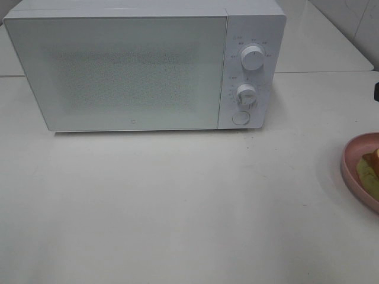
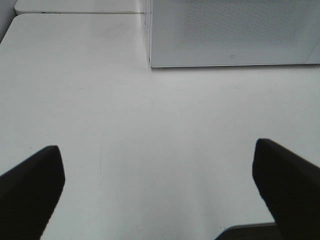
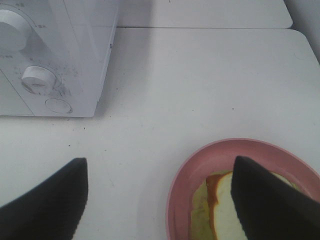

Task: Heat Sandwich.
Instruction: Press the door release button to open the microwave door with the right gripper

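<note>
A white microwave (image 1: 142, 65) stands at the back of the table with its door shut. The sandwich (image 1: 370, 167), white bread with an orange crust and a pale green layer, lies on a pink plate (image 1: 350, 168) at the right edge of the high view, partly cut off. The right wrist view shows the sandwich (image 3: 220, 207) and the plate (image 3: 200, 160) below my open right gripper (image 3: 160, 200), with one finger (image 3: 270, 205) over the plate. My left gripper (image 2: 157, 190) is open and empty above bare table, short of the microwave (image 2: 230, 30). Only a small bit of the right gripper shows in the high view, at the right edge.
The microwave's panel has two dials (image 1: 253, 58) (image 1: 246, 93) and a round button (image 1: 240, 118), also in the right wrist view (image 3: 36, 79). A seam between white table tops (image 1: 325, 72) runs behind.
</note>
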Action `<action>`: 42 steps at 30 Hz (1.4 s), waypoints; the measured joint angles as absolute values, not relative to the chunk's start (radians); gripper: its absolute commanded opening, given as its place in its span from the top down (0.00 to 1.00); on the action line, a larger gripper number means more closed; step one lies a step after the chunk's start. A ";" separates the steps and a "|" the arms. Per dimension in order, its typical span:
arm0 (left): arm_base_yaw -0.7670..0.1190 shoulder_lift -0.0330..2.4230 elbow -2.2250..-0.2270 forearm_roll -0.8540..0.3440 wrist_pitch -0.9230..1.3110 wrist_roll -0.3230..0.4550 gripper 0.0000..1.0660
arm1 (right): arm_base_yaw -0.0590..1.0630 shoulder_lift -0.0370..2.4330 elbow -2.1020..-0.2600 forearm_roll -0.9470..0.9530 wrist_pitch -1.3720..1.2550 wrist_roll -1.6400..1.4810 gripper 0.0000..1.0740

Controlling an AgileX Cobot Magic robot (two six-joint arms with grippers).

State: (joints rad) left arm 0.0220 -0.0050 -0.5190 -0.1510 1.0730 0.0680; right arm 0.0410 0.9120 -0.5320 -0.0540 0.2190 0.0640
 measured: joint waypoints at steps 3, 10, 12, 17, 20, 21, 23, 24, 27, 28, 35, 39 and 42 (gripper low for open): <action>0.022 -0.005 -0.519 -0.151 1.073 0.068 0.08 | 0.041 0.962 -0.532 -0.054 0.170 0.064 0.29; 0.022 -0.005 -0.519 -0.151 1.073 0.068 0.08 | 0.041 1.075 -0.532 -0.054 0.000 0.064 0.29; 0.022 -0.005 -0.519 -0.151 1.073 0.068 0.08 | 0.041 1.103 -0.523 -0.054 -0.058 0.064 0.29; 0.022 -0.005 -0.519 -0.151 1.073 0.068 0.08 | 0.048 1.154 -0.453 -0.050 -0.254 0.062 0.29; 0.022 -0.005 -0.519 -0.151 1.073 0.068 0.08 | 0.093 1.187 -0.404 0.009 -0.387 0.016 0.29; 0.022 -0.005 -0.519 -0.151 1.073 0.068 0.08 | 0.093 1.187 -0.404 0.009 -0.387 0.016 0.29; 0.022 -0.005 -0.519 -0.151 1.073 0.068 0.08 | 0.132 1.212 -0.382 0.064 -0.456 -0.031 0.29; 0.022 -0.005 -0.519 -0.151 1.073 0.068 0.08 | 0.170 1.244 -0.361 0.126 -0.526 -0.080 0.29; 0.022 -0.005 -0.519 -0.151 1.073 0.068 0.08 | 0.217 1.274 -0.343 0.203 -0.590 -0.133 0.29; 0.022 -0.005 -0.519 -0.151 1.073 0.068 0.08 | 0.241 1.291 -0.333 0.244 -0.627 -0.160 0.29; 0.022 -0.005 -0.519 -0.151 1.073 0.068 0.08 | 0.417 1.410 -0.297 0.457 -0.868 -0.270 0.29; 0.022 -0.005 -0.519 -0.151 1.073 0.068 0.08 | 0.517 1.488 -0.297 0.552 -0.981 -0.286 0.29; 0.022 -0.005 -0.519 -0.151 1.073 0.068 0.08 | 0.618 1.572 -0.298 0.636 -1.093 -0.286 0.29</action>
State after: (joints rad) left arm 0.0220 -0.0050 -0.5190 -0.1510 1.0730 0.0680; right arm 0.6180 1.5720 -0.2980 0.6360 -1.0930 -0.2860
